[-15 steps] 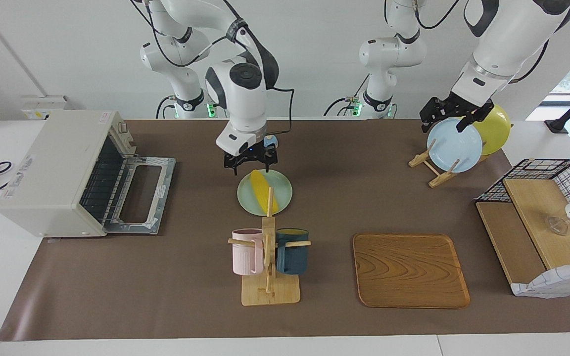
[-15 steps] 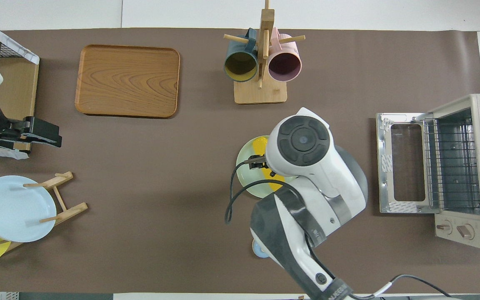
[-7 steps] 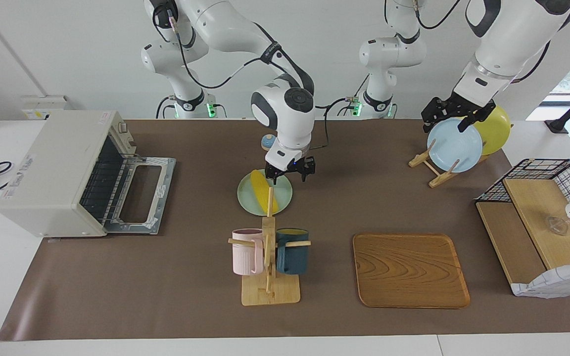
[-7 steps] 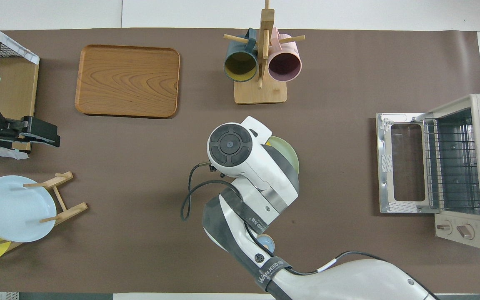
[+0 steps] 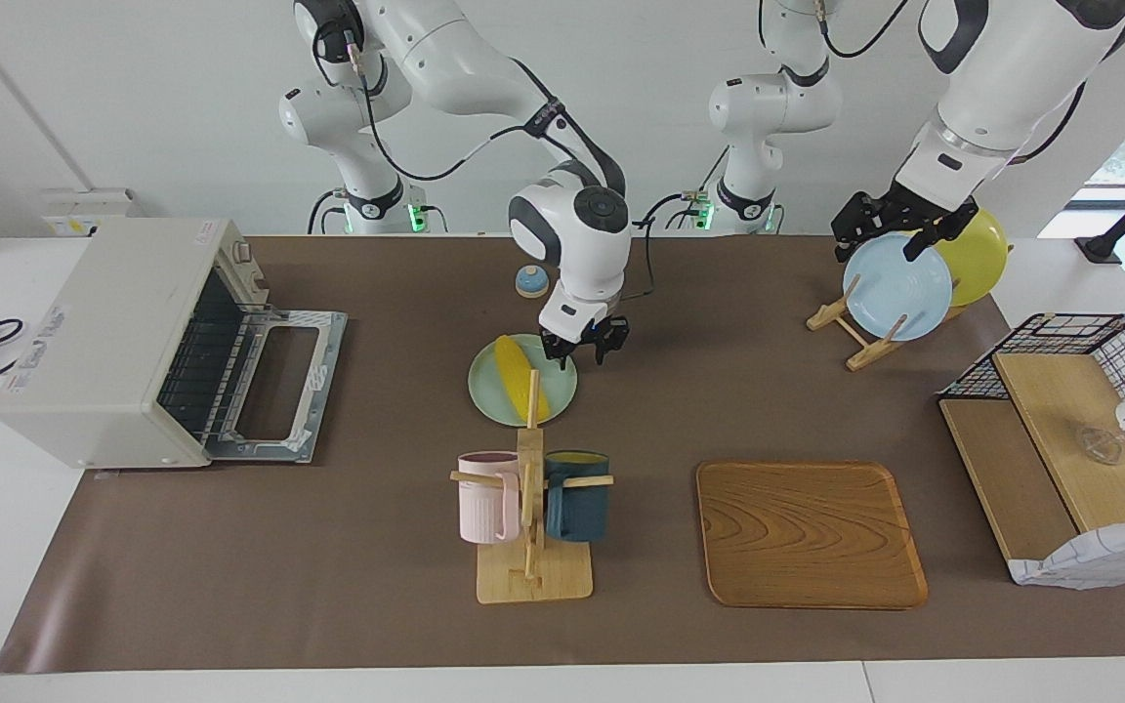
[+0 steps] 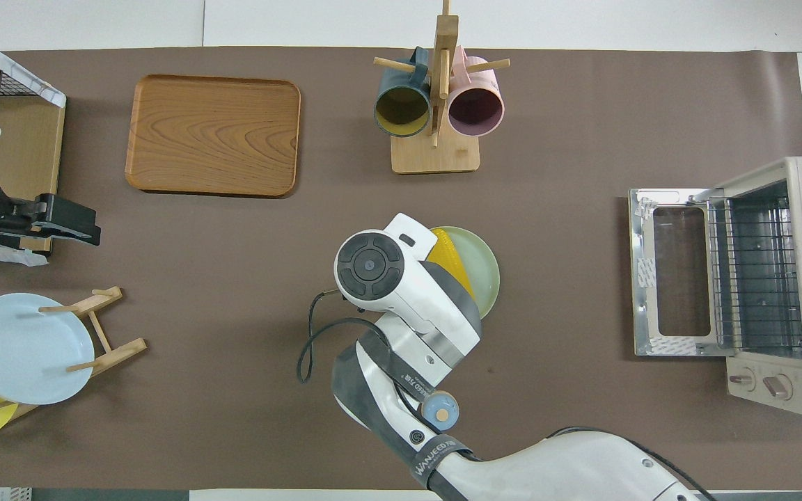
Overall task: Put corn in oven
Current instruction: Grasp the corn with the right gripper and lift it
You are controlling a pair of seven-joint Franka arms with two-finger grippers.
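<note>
- The oven (image 5: 133,342) stands door down, well apart from the green plate (image 5: 558,400), toward the right arm's end.
- The left gripper (image 5: 890,229) waits, jaws wide and empty, well apart from that plate.
- The right gripper (image 5: 584,344) hangs at the plate's rim, jaws part open, empty.
- The corn (image 5: 520,376) lies on the plate — likely light, stiff, slippery; best pinched across its thick middle.

Robotics lab, staged as a kitchen. Two white arms bolted at one edge of a table (image 5: 133,605) under a brown mat, cables trailing, bare white walls. Around a mug rack (image 5: 531,508): toaster oven (image 5: 123,337), wooden tray (image 5: 810,532), plate stand (image 5: 860,332), wire basket (image 5: 1109,337).
</note>
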